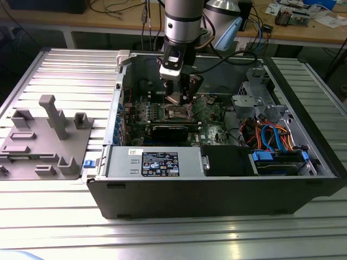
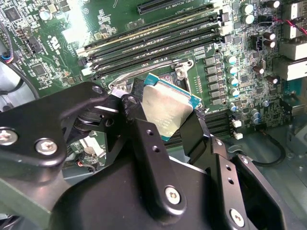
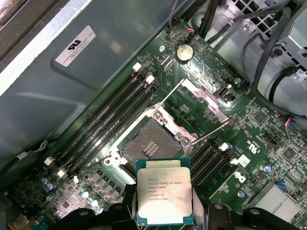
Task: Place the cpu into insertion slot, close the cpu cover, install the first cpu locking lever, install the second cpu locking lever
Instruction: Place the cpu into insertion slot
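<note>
My gripper (image 1: 179, 96) hangs inside the open computer case, shut on the cpu (image 3: 164, 191), a flat silver-topped chip with a green edge. In the second wrist view the cpu (image 2: 168, 110) sits tilted between the black fingers (image 2: 136, 120). It hovers a little above and to one side of the insertion slot (image 3: 151, 146), whose dark centre lies bare within a shiny metal rim. The cpu cover (image 3: 204, 98) stands swung open beside the slot. Two thin locking levers (image 3: 211, 134) stick out, unlatched. In the exterior view the insertion slot (image 1: 176, 112) lies just below the gripper.
Long black memory slots (image 3: 115, 115) flank the socket. A black graphics card (image 1: 171, 131) lies in front of it and a grey power supply (image 1: 154, 162) beyond that. Cables and drive bays (image 1: 271, 138) crowd the exterior view's right. A grey fixture (image 1: 43, 141) stands on the table outside.
</note>
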`<state>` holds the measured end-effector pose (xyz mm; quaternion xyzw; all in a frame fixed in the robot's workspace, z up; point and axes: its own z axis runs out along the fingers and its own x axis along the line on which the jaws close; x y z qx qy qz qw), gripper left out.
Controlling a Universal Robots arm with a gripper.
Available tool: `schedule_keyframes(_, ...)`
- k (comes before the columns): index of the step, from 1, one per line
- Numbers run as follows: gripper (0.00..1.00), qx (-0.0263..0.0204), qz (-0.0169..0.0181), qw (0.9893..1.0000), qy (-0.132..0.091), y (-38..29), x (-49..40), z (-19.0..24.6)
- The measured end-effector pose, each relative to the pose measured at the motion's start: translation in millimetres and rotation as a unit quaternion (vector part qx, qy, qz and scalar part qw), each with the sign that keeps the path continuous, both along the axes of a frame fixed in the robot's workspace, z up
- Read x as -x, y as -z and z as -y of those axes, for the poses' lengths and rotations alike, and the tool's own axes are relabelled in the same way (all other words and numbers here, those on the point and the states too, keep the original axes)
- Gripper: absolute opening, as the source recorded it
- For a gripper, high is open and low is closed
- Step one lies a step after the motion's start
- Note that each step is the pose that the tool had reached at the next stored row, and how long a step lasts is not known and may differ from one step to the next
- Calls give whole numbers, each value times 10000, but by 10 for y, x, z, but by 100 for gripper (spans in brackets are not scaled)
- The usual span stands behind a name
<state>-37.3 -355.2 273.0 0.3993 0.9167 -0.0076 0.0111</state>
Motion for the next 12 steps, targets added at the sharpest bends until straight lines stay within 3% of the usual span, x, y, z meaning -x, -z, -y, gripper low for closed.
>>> schedule_keyframes(12, 55, 0, 0, 10000, 41, 2, -1, 0)
